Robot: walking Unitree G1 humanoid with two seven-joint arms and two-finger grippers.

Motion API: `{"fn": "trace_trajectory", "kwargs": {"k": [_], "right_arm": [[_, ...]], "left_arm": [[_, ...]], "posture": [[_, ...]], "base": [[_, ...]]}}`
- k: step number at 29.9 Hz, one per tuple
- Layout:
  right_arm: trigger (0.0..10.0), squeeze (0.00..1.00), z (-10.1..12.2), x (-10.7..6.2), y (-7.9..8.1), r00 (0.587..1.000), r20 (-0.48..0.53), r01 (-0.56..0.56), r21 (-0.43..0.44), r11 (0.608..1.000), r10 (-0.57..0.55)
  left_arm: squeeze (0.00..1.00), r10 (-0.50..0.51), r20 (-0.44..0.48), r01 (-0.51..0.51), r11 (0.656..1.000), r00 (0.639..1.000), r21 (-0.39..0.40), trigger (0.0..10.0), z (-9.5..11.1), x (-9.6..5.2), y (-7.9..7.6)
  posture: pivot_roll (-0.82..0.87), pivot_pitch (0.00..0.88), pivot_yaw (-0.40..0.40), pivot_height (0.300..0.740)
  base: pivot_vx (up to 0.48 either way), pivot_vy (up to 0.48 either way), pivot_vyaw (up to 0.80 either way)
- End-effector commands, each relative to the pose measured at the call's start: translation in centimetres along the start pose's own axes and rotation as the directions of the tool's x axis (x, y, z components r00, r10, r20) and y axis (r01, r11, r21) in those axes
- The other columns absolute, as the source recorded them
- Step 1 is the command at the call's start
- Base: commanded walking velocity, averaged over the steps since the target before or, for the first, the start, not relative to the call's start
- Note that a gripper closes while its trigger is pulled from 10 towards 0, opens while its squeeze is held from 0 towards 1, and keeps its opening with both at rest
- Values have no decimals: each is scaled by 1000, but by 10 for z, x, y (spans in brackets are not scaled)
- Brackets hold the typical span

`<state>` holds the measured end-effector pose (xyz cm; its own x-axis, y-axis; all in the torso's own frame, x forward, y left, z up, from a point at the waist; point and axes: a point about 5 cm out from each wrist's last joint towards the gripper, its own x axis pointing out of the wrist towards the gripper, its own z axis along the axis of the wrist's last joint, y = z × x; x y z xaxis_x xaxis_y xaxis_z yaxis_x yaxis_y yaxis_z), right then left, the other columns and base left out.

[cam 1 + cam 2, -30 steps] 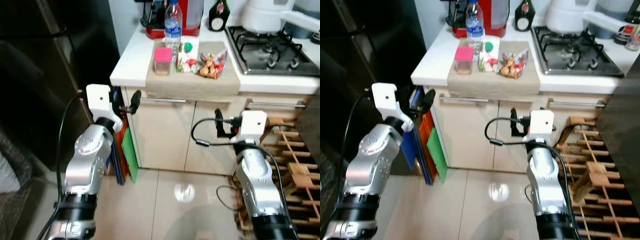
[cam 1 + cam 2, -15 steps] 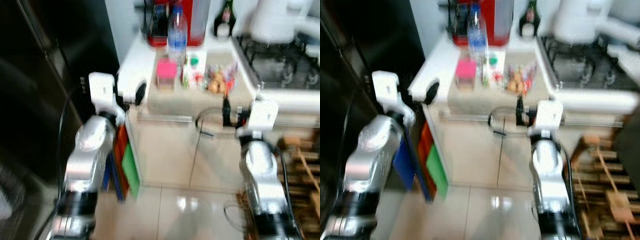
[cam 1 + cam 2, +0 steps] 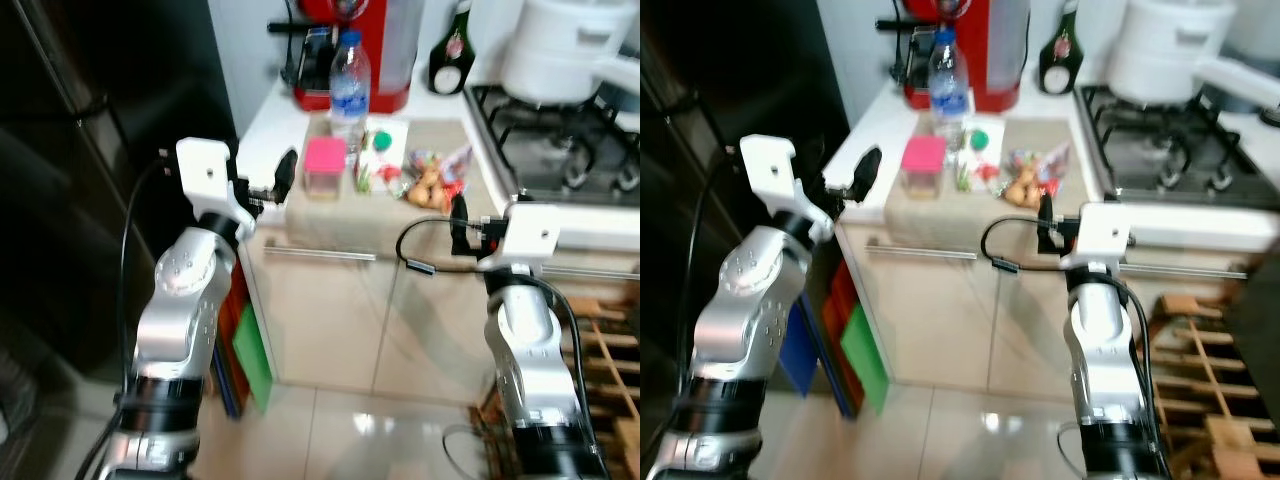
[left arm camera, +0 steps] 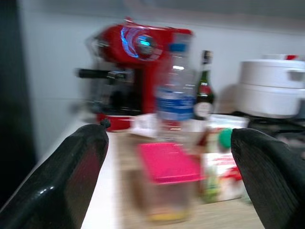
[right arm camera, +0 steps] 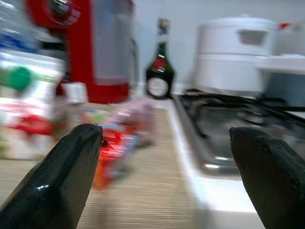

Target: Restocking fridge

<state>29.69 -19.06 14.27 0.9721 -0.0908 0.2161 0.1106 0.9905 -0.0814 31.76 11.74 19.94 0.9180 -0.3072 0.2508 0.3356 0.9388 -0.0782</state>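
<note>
Both arms have risen; left gripper [image 4: 169, 179] faces the pink-lidded jar [image 4: 166, 186].

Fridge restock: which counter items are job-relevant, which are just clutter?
Likely for the job: water bottle, pink-lidded container, carton with green cap, snack bag, fridge.

Just there: red coffee machine, dark bottle, white pot, stove.

Ahead of the left gripper [image 4: 167, 179], whose glossy black fingers [image 4: 71, 176] stood spread, sat a clear plastic box [image 4: 164, 188] with a smooth pink lid and a clear plastic bottle [image 4: 175, 90]. Beyond stood a glossy red machine [image 4: 128, 71]. Beneath lay a matt woven mat [image 5: 138, 205].
</note>
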Motion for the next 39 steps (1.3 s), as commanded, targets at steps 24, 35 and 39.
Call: {"fn": "trace_trajectory", "kwargs": {"k": [24,35,39], "right_arm": [[10000,0,0,-17,-2,999,-35,-23,-17,1000,22],[10000,0,2,-26,-7,998,-55,-32,-38,999,30],[10000,0,2,-30,-11,998,-66,-26,-46,999,23]], "left_arm": [[0,176,-43,-173,983,984,66,10000,16,66,5],[0,123,-141,-109,989,982,98,10000,-6,87,-25],[0,108,-129,-97,991,986,93,10000,-4,90,-31]], "posture": [[-110,0,48,740],[-143,4,37,740],[-148,10,37,740]], "base": [[37,0,0],[0,0,0],[0,0,0]]}}
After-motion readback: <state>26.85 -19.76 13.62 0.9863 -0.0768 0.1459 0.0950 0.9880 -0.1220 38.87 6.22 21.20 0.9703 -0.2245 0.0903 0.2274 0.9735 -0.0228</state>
